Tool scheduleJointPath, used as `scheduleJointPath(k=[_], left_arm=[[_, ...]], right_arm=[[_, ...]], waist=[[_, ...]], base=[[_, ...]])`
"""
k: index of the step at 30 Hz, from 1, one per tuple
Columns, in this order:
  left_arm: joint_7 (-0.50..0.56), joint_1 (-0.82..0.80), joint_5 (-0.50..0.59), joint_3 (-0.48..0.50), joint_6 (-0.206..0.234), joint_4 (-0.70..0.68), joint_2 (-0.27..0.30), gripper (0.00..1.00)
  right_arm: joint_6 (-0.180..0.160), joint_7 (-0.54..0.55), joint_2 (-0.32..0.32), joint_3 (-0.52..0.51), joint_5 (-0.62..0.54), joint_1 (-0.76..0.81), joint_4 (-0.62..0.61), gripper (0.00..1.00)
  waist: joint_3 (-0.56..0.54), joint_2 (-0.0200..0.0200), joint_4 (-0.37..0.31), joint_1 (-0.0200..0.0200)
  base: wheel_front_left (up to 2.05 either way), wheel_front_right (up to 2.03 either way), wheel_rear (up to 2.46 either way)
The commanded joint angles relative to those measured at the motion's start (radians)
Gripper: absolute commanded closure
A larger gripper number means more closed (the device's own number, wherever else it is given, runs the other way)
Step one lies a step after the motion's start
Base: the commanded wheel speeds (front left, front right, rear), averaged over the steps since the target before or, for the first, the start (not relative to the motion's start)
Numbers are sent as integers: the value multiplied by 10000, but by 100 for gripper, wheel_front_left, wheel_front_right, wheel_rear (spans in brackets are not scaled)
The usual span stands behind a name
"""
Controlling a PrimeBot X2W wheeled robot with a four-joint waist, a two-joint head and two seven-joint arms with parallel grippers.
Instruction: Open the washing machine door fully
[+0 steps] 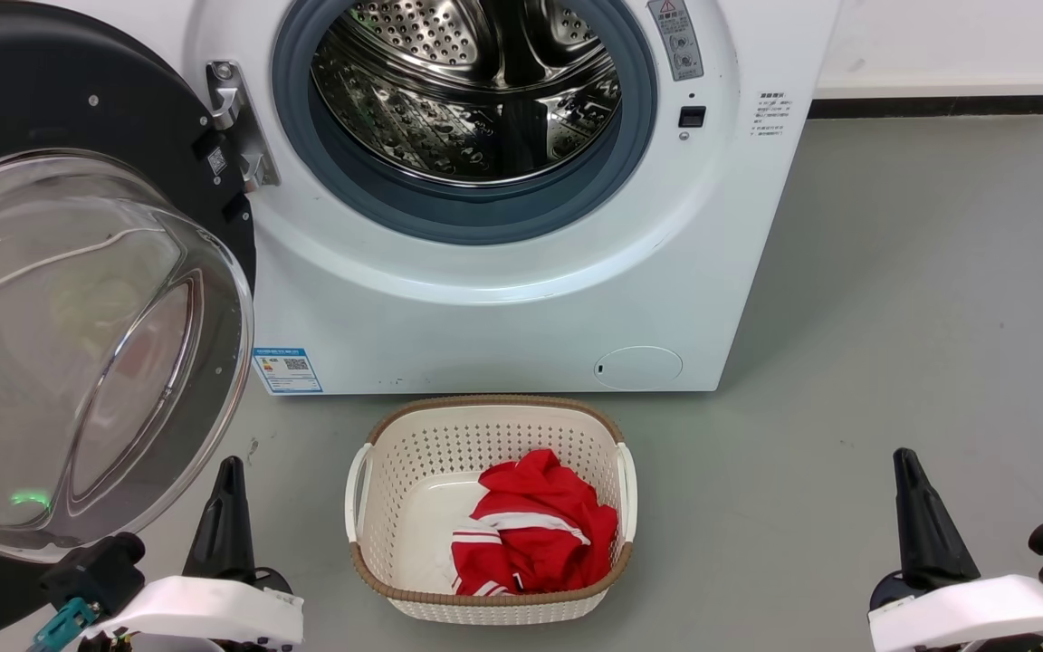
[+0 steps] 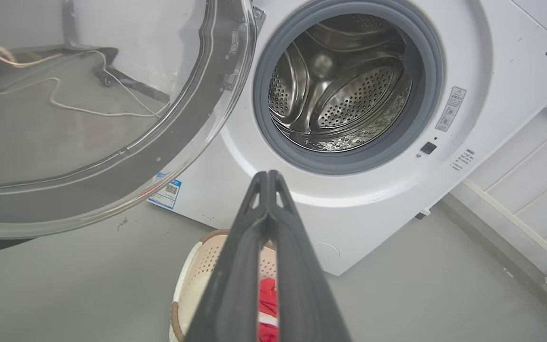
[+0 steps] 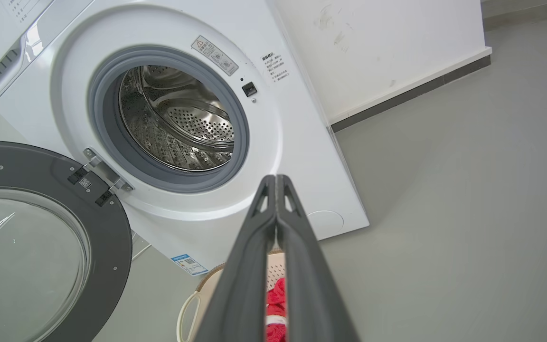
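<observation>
The white washing machine (image 1: 521,308) stands ahead with its steel drum (image 1: 472,86) exposed inside a grey-blue rubber ring. The washing machine door (image 1: 78,344), a black disc with a clear bulging glass bowl, hangs swung out wide to the left on its hinge (image 1: 236,127); it also shows in the wrist views (image 2: 112,152) (image 3: 41,247). My left gripper (image 1: 230,471) is shut, low at the left, just below the door's glass bowl and apart from it. My right gripper (image 1: 904,462) is shut at the lower right, holding nothing. In the wrist views both fingertip pairs (image 2: 268,175) (image 3: 276,179) meet.
A cream perforated laundry basket (image 1: 395,453) with a red and white garment (image 1: 531,530) sits on the grey floor right before the machine, between my arms. A white wall with a dark skirting (image 1: 938,104) runs at the back right. White cables lie on the floor behind the door (image 2: 88,109).
</observation>
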Motion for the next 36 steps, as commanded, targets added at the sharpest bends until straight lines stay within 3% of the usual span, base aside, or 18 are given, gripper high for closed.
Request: scheduleJointPath(k=[1,36], left_arm=[[75,-285,-325,7,-29,-102,38,100],[1284,-676,-5205,56,-98,332,28,100]], right_arm=[[-1,63,-100,9,359,-295,-90,100],[-1,1107,-215,-137,5301,-894,523,100]], waist=[[-2,0,-1,0],[-69,0,-38,0]], base=[[0,0,0],[0,0,0]])
